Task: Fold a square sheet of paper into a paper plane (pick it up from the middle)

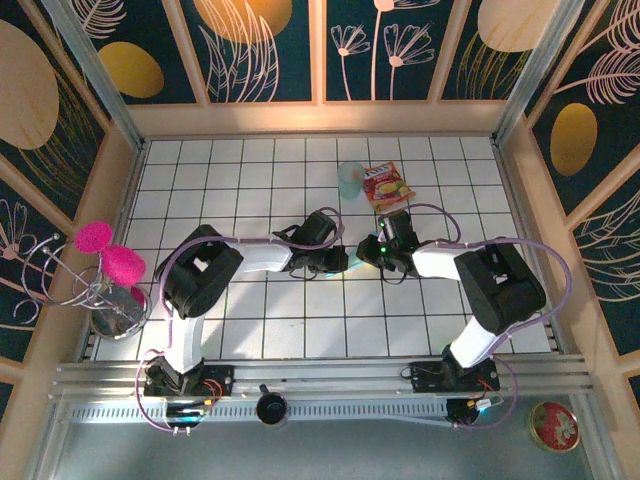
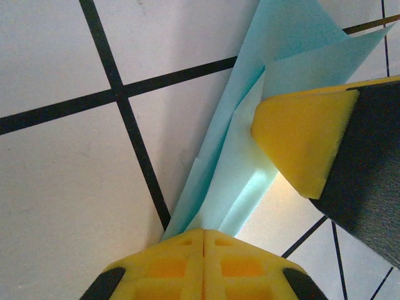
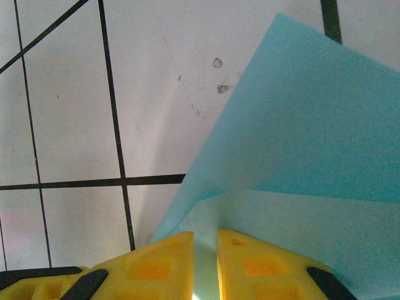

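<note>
The light teal paper (image 2: 228, 181), folded into a narrow creased wedge with overlapping layers, lies low over the white tiles. My left gripper (image 2: 204, 236) is shut on its narrow end. A yellow fingertip (image 2: 303, 140) of my right gripper rests against the paper's wider part. In the right wrist view the paper (image 3: 300, 137) spreads up and to the right as a broad flap. My right gripper (image 3: 205, 250) keeps a narrow gap with the pale paper running through it. In the top view both grippers, left (image 1: 343, 263) and right (image 1: 368, 252), meet nose to nose at mid-table and cover most of the paper.
A pale translucent blue cup (image 1: 350, 180) and a red-and-yellow snack packet (image 1: 388, 186) stand just behind the grippers. A wire stand with pink puffs (image 1: 105, 262) sits off the left edge. A red tin (image 1: 554, 425) lies at the near right beyond the rail.
</note>
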`<state>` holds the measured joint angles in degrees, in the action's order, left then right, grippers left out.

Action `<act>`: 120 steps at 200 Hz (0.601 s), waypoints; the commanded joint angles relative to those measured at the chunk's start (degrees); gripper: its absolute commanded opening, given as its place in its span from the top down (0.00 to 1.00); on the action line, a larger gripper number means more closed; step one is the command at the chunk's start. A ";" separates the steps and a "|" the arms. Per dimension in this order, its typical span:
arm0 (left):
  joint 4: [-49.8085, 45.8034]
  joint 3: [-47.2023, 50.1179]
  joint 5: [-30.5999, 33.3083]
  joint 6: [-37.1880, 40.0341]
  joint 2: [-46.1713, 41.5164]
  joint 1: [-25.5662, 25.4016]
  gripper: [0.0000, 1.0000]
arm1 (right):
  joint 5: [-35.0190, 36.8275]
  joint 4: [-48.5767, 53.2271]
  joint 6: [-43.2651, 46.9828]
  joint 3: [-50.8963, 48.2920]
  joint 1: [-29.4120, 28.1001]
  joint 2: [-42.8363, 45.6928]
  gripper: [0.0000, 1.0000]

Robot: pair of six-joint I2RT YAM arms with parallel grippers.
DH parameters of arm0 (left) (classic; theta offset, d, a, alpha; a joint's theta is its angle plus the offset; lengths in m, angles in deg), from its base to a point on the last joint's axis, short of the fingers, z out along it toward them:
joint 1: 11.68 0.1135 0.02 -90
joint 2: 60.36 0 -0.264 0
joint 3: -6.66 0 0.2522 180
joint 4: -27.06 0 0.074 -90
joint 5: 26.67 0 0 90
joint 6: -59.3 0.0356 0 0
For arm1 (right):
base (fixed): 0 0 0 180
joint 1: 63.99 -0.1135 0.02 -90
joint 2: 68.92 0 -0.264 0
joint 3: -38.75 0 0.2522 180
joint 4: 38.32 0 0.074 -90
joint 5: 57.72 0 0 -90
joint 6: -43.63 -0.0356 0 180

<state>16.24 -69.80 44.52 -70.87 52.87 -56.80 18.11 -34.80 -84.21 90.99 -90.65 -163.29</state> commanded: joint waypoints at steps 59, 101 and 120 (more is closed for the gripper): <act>-2.94 0.60 1.13 0.83 1.81 -0.21 0.95 | 1.27 4.86 -1.91 3.20 -1.12 7.54 0.84; -2.87 0.98 1.24 0.92 1.95 -0.14 0.97 | 4.53 4.33 -7.19 3.35 -4.19 4.54 0.92; -2.70 1.33 1.14 0.96 1.91 -0.16 0.98 | 3.63 2.93 -8.53 3.35 -4.27 3.03 0.93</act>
<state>16.24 -69.78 44.50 -70.82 53.07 -56.80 20.47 -31.68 -89.24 93.76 -94.60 -157.96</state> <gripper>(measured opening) 0.047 0.079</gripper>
